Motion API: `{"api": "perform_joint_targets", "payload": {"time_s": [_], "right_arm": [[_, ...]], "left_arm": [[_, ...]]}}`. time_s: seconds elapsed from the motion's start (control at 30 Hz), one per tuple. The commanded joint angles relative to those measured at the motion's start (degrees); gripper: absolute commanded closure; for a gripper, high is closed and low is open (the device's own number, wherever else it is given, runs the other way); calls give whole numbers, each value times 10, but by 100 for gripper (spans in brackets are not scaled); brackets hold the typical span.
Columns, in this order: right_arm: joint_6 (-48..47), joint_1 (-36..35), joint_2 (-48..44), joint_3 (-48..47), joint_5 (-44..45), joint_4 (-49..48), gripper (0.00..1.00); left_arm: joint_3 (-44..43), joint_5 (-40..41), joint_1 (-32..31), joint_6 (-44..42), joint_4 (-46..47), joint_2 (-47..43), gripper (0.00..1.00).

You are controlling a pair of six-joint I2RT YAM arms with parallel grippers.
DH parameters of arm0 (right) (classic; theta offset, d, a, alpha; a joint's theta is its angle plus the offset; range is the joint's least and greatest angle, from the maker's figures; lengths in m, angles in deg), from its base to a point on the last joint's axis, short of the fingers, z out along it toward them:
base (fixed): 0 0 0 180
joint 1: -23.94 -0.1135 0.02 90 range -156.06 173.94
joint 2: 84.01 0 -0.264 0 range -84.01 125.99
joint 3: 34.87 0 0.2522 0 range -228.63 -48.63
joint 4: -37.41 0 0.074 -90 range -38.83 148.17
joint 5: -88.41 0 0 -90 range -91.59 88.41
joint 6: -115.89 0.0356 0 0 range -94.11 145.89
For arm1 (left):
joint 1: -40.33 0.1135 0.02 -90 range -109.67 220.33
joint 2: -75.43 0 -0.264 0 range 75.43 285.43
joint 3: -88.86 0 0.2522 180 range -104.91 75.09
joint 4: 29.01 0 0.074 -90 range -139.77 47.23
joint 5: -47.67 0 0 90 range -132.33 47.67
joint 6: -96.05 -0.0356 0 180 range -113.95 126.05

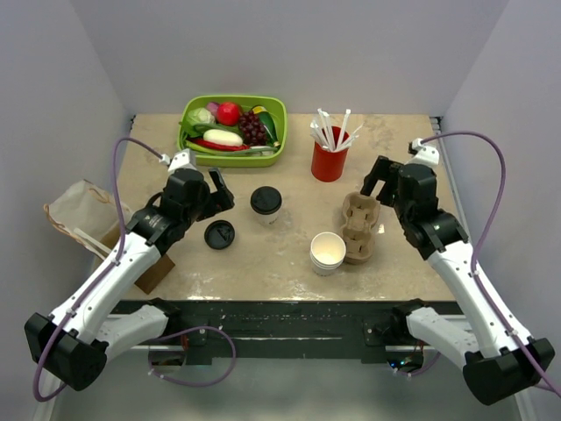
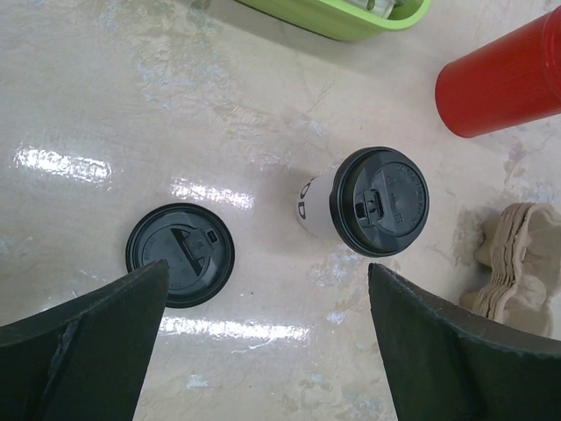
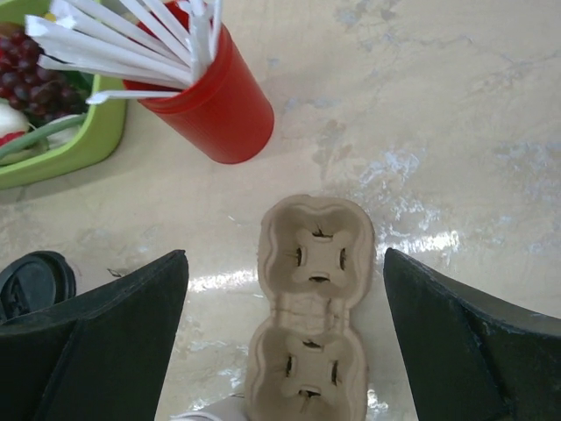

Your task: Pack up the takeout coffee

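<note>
The coffee cup (image 2: 368, 203) is standing upright on the worktop (image 1: 289, 267), just ahead of my left claw (image 1: 221, 191) and a little toward its right finger. It is a small white paper cup with dark print on its side, wearing a round black plastic lid with a sip tab.

The left claw is hanging wide open, gripping nothing. A loose lid (image 2: 180, 254), black and flat, is lying just ahead of its left finger, apart from the cup.

My right claw (image 1: 379, 180) is gaping open too, empty, hovering over a carrier (image 3: 311, 307) of rough moulded pulp. Two rounded pockets are showing between its fingers. Ahead of that claw and to its left, a glossy red cup (image 3: 215, 105) is holding white straws (image 3: 131, 35). A stack of cups (image 1: 328, 252), white and lidless, is standing just beside the carrier, back from the right claw.

A lime-green tray (image 1: 232, 127) of toy produce is sitting well ahead of the left claw. The worktop is looking pale, shiny and marbled.
</note>
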Motion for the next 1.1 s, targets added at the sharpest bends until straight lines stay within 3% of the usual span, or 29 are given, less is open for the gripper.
{"api": "perform_joint_targets", "payload": {"time_s": [0.0, 0.13, 0.3, 0.43, 0.47, 1.07], "right_arm": [[40, 0, 13, 26, 35, 48, 8], [50, 0, 53, 47, -8, 38, 14], [-34, -2, 111, 40, -155, -44, 22], [-30, -6, 166, 20, -143, -42, 30], [-28, -6, 184, 19, -141, -41, 36], [-28, -33, 303, -17, -81, -60, 60]], "left_arm": [[-14, 15, 0, 10, -5, 2, 0], [-6, 11, 0, 10, 2, 5, 0], [-5, 6, 0, 3, 2, 17, 0], [-5, 2, 0, -4, 1, 23, 0], [-4, 2, 0, -6, 1, 24, 0], [-4, 10, 0, -28, -12, 37, 0]]}}
